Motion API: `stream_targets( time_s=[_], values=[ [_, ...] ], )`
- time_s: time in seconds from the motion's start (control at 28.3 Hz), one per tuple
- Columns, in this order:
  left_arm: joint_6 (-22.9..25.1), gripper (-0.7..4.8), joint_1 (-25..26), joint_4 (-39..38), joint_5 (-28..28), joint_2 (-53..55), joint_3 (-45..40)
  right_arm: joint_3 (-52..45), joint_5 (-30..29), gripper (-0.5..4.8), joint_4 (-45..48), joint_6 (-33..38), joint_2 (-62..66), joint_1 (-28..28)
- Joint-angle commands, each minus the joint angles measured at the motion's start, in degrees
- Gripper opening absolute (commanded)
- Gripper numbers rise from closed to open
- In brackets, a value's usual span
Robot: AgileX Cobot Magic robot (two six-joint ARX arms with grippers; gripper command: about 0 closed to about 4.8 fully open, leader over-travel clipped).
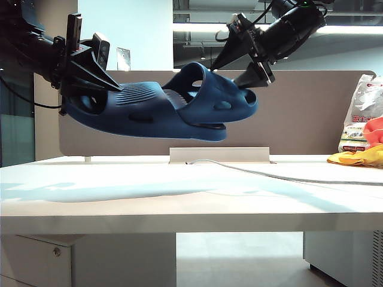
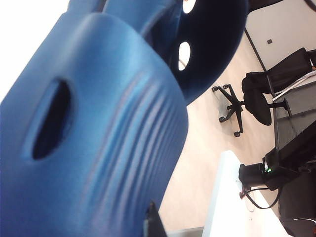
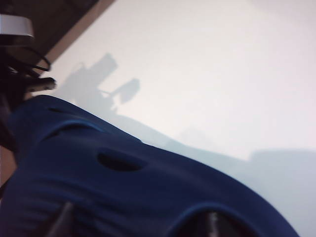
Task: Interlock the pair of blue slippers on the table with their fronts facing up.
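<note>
My left hand grips the joined blue slippers lying sideways, high above the counter, while my open right hand sits at their far end

We see matte black arms; the left gripper has angular wedge-shaped fingers, the right gripper pointed black ones, cables trailing.

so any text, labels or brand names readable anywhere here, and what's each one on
Plastic bag at the table's far right edge: red print, too small and blurred to read.
Small upright card behind the divider panel: blank or unreadable.
Blue slippers, held in the air: no logo or lettering shows in any view.
Left gripper, right gripper: no readable markings.
Nothing else carries text.
</note>
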Motion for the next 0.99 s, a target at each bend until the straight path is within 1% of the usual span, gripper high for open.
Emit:
stream_targets(
  time_s=[0.04, 0.18, 0.25, 0.42, 0.57, 0.6, 0.64, 0.67, 0.78, 0.81, 0.85, 0.88, 0.92, 0.99],
  values=[
    [0.2, -0.06, 0.0, 1.2, 1.7, -0.3, 0.3, 0.2, 4.5, 3.92, 0.1, 0.2, -0.4, 0.0],
    [0.1, -0.06, 0.0, 0.9, -0.6, 0.0, 0.3, 0.2, 9.3, 3.92, 0.3, 0.9, -0.6, -0.7],
    [0.2, -0.06, 0.0, 0.9, -0.6, 0.1, 0.3, 0.2, 11.6, 3.92, 0.3, 1.4, -0.7, -0.8],
    [0.2, -0.06, 0.3, 1.3, -0.7, 0.1, 0.3, 0.2, 12.4, 3.92, 0.4, 3.2, -0.9, -1.6],
    [-1.2, -0.06, 0.2, 3.0, -5.1, 0.3, 0.3, 0.2, 15.5, 3.85, 1.0, 4.2, -2.3, -1.6],
    [-1.5, -0.06, 0.2, 3.2, -5.6, 0.3, 0.3, 0.2, 16.1, 3.73, 1.5, 4.2, -3.1, -1.6],
    [-2.0, -0.06, 0.2, 3.6, -5.6, 0.3, 0.3, 0.2, 17.6, 3.52, 3.5, 4.2, -4.4, -1.6],
    [-2.2, -0.06, 0.2, 4.0, -5.6, 0.3, 0.3, 0.2, 18.4, 3.42, 5.0, 4.3, -5.6, -1.6],
    [-2.2, -0.06, 0.3, 4.2, -5.6, 0.3, 0.3, 0.2, 22.0, 3.32, 13.0, 7.3, -12.5, -1.7],
    [-2.2, -0.06, 0.3, 4.3, -5.6, 0.3, 0.3, 0.2, 22.3, 3.32, 14.3, 7.7, -14.1, -1.7],
    [-2.2, -0.06, 0.3, 4.7, -5.6, 0.3, 0.3, 0.2, 22.7, 3.11, 17.0, 8.7, -17.7, -1.7],
    [-2.4, -0.06, 0.3, 5.1, -5.6, 0.3, 0.3, 0.2, 23.5, 2.97, 17.7, 8.9, -19.5, -1.7],
    [-2.6, -0.06, 0.3, 5.5, -5.6, 0.3, 0.3, 0.1, 25.0, 2.95, 19.1, 8.8, -23.4, -1.7],
    [-3.3, -0.06, 0.2, 6.4, -5.7, 0.3, 0.3, 0.1, 26.4, 2.95, 18.8, 8.3, -28.6, -1.7]
  ],
)
